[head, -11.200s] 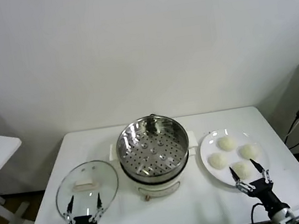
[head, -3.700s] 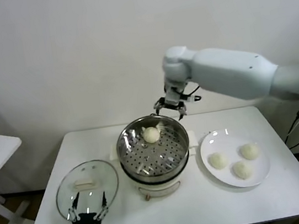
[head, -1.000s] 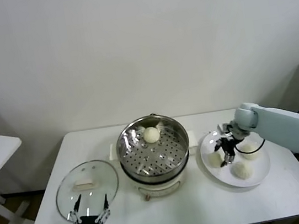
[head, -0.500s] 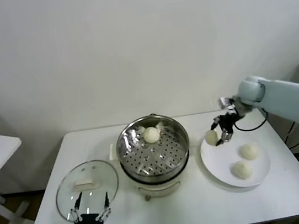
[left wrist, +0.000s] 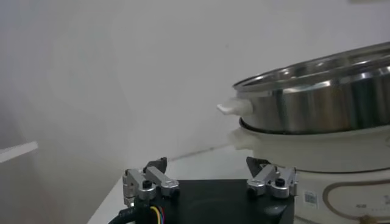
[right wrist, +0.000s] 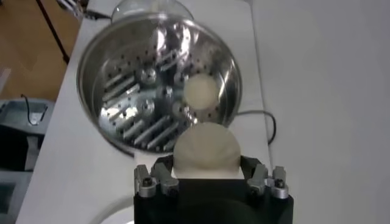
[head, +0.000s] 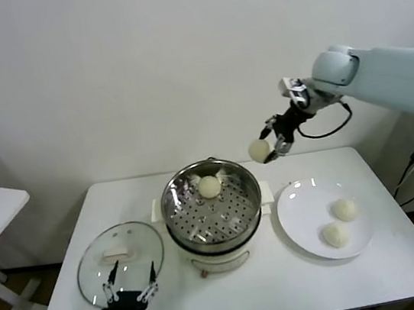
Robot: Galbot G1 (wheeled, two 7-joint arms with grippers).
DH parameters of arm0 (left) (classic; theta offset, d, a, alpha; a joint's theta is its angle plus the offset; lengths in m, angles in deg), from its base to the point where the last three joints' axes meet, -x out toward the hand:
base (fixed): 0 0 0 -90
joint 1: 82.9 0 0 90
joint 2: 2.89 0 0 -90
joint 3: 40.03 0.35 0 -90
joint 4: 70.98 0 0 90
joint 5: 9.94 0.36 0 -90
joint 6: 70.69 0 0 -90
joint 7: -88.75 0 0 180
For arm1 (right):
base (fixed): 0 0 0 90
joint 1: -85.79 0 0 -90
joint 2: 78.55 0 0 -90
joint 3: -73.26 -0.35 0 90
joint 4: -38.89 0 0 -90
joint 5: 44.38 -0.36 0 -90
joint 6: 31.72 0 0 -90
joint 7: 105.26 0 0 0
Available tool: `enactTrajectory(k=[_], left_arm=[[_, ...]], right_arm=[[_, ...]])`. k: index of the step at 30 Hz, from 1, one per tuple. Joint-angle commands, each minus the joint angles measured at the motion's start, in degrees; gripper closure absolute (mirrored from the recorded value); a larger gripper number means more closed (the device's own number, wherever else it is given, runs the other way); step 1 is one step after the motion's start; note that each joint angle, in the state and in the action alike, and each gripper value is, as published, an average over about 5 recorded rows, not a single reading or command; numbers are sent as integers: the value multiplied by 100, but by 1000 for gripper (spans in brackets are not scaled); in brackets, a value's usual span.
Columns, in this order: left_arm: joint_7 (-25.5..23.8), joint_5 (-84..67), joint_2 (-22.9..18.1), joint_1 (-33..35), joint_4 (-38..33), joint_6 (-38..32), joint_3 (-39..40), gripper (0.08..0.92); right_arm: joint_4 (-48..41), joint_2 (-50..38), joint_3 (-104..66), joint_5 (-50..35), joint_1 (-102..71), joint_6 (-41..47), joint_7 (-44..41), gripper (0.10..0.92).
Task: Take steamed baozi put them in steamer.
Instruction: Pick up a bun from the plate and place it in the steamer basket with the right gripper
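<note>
Head view: right pincer (head: pixel 269 146) clamped around a baozi (head: pixel 259 150), above the steamer (head: pixel 211 201) rim.

- The head view looks forward and down from above onto the whole desk (head: pixel 408 265), taking in the pot (head: pixel 212 204), the plate (head: pixel 309 221) and the wall behind.
- The left wrist view sits low near the desk, looking level past the left tool (left wrist: pixel 207 181) at the side of the pot (left wrist: pixel 317 109), close by.
- The right wrist view looks steeply down past the right tool (right wrist: pixel 207 173) into the pot (right wrist: pixel 109 73), from high above it.
- All three views share the pot.
</note>
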Motion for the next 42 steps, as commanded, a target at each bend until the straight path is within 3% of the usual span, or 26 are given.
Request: enactTrajectory(k=[1, 16, 42], left_arm=[[-8, 27, 67, -8, -116, 65, 5, 177], [-12, 130, 75, -118, -142, 160, 0, 177], [-12, 149, 76, -108, -91, 133, 17, 177]], right_arm=[[80, 931, -132, -500, -103, 180, 223, 313], [-586, 2006, -429, -18, -1468, 202, 421, 313], [-950, 2112, -405, 373, -1840, 153, 420, 313]])
